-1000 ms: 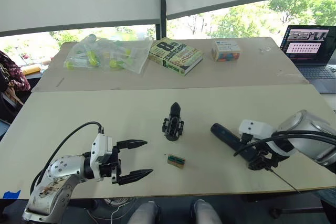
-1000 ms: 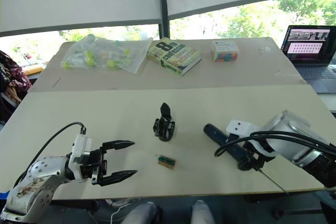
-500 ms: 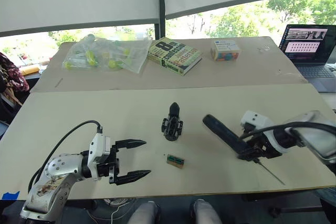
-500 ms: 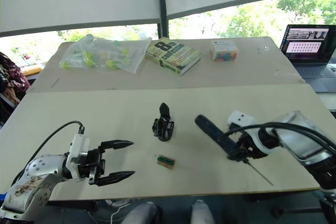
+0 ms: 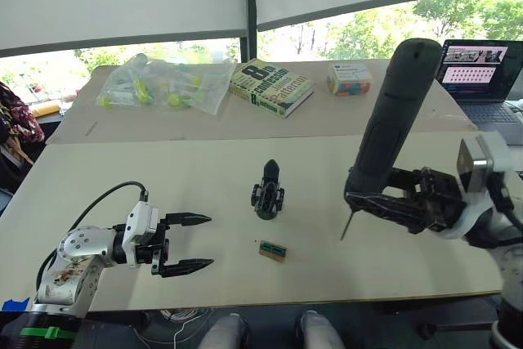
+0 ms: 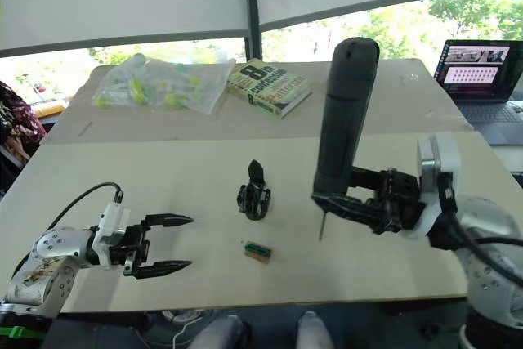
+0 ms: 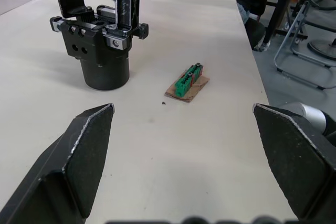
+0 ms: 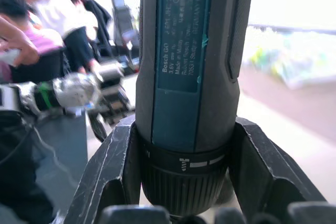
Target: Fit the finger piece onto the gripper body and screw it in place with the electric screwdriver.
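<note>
Your right gripper [image 5: 372,200] is clamped on the screwdriver [image 5: 388,128] near its lower end — the fingers [image 8: 113,166] press either side of the collar in the right wrist view. The screwdriver stands nearly upright, leaning slightly, rounded end up, thin bit [image 5: 346,225] pointing down above the table [image 5: 163,177], tip apart from the surface as far as you can tell. It sits to the right of the gripper body [image 5: 269,191], well apart from it.

Your left gripper [image 5: 186,243] hovers low over the near left part of the table, fingers [image 7: 79,150] spread wide with nothing between them, pointing toward the middle. In the left wrist view it faces the gripper body and the green block [image 7: 188,78].

Gripper body stands upright mid-table on its round base, one pointed finger sticking up. The green block lies on a brown scrap just in front of the body, slightly to its right, not touching it. You can't make out the finger piece as a separate loose part.

Far side of the table — a plastic bag [image 5: 167,83] with yellow-green items on the left, a book [image 5: 272,86] beside it, a small box [image 5: 352,79] further right. A laptop [image 5: 482,79] sits open at the far right edge.
</note>
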Available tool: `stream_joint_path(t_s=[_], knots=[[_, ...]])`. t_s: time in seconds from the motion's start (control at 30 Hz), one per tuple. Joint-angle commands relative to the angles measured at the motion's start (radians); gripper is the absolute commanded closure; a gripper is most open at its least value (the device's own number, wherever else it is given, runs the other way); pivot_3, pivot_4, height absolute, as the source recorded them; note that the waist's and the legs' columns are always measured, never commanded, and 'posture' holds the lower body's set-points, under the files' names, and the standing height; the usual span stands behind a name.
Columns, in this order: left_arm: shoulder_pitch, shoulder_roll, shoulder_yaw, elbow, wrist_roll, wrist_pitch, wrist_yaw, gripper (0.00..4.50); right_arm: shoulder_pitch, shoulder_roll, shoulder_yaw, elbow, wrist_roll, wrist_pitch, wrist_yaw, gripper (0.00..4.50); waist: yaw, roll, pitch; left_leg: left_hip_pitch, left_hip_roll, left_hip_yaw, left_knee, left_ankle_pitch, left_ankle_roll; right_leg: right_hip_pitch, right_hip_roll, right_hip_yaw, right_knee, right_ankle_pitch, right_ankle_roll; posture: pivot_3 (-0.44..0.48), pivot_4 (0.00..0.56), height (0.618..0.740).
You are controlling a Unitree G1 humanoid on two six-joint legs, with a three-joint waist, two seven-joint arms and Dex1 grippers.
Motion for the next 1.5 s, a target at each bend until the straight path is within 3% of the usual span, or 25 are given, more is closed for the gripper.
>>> stream_joint_path(t_s=[0.03, 0.27, 0.53, 0.9, 1.5], knots=[[-0.008, -0.006, -0.034, -0.024, 0.008, 0.016, -0.007, 0.0, 0.003, 0.06, 0.122, -0.044, -0.066, -0.197, 0.048, 2.58, -0.003, 0.0, 0.0, 0.001, 0.0, 0.0, 0.0, 0.0, 0.0, 0.0, 0.0, 0.0, 0.0, 0.0, 0.0, 0.0, 0.15, 0.74], [-0.042, -0.06, -0.094, 0.008, 0.063, 0.016, 0.048, 0.0, -0.008, 0.106, 0.327, 0.132, -0.203, -0.447, 0.206, 2.58, -0.008, 0.0, 0.0, 0.002, -0.001, 0.0, 0.0, 0.0, 0.0, 0.002, 0.0, 0.0, 0.0, 0.0, 0.0, 0.0, 0.15, 0.74], [-0.097, -0.123, -0.149, 0.074, 0.139, -0.047, 0.077, 0.0, -0.056, 0.098, 0.381, 0.267, -0.237, -0.58, 0.278, 2.58, -0.012, 0.0, 0.0, 0.003, -0.001, 0.0, 0.0, 0.0, -0.001, 0.001, 0.0, 0.0, 0.001, 0.0, 0.0, 0.0, 0.15, 0.74], [-0.145, -0.221, -0.229, 0.136, 0.207, -0.074, 0.122, 0.0, -0.094, 0.119, 0.434, 0.271, -0.236, -0.563, 0.193, 2.58, -0.015, -0.001, 0.0, 0.003, -0.001, 0.0, 0.0, 0.0, -0.002, 0.0, 0.001, 0.001, 0.002, 0.0, 0.0, 0.0, 0.15, 0.74], [-0.142, -0.261, -0.265, 0.175, 0.249, -0.105, 0.145, 0.0, -0.059, 0.115, 0.506, 0.293, -0.302, -0.588, 0.173, 2.58, -0.014, -0.001, 0.0, 0.003, -0.001, 0.0, 0.0, 0.001, -0.002, 0.001, 0.001, 0.001, 0.002, 0.0, 0.0, 0.0, 0.15, 0.74]])
